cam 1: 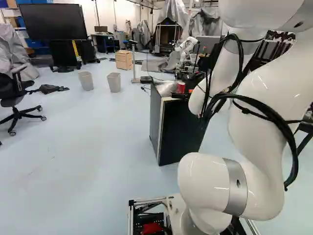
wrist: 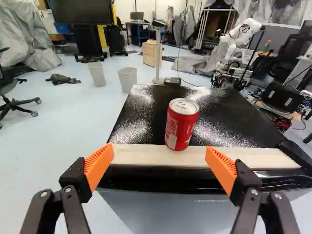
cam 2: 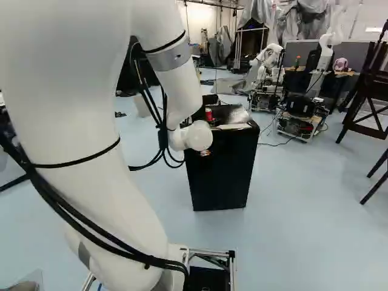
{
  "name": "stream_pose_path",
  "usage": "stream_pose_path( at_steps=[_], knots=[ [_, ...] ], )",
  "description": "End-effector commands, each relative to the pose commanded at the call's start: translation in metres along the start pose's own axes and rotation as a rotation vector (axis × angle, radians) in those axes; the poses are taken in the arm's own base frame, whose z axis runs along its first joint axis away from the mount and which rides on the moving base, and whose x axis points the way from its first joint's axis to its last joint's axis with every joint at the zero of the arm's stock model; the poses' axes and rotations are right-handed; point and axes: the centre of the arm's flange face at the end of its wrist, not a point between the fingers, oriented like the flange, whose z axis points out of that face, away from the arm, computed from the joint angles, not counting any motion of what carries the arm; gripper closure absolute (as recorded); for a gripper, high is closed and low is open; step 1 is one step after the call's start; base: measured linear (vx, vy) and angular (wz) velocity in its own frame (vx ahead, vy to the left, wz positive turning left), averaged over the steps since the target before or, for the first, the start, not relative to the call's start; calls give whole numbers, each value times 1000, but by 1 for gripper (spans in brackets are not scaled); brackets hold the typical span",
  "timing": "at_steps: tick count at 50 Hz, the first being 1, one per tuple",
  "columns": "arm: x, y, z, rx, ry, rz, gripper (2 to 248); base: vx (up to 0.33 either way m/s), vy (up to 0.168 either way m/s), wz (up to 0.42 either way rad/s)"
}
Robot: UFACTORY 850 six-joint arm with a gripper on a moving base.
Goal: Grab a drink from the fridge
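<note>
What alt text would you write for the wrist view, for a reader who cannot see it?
A red metal drink can with a silver top stands upright on a glossy black fridge top, ahead of an open black two-fingered gripper with orange pads. Beyond, two pale bins stand on a light blue floor.

White arm (cam 1: 264,88) rising from base joint, bent above, forearm (cam 2: 180,82) slanting down to wrist (cam 2: 199,135). Claw (cam 1: 184,94) open, black fingers (wrist: 77,178) spread wide, orange pads (wrist: 99,164) facing each other.
</note>
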Motion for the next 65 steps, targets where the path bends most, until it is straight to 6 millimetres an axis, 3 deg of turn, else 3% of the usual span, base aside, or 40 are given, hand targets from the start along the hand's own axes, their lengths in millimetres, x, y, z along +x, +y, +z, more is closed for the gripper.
stream_pose_path(
  at_steps=[28,65],
  knots=[
    [-16,8,23,-27,38,63,3,0,0,0],
    [-10,18,53,-31,80,69,3,0,0,0]
  ],
)
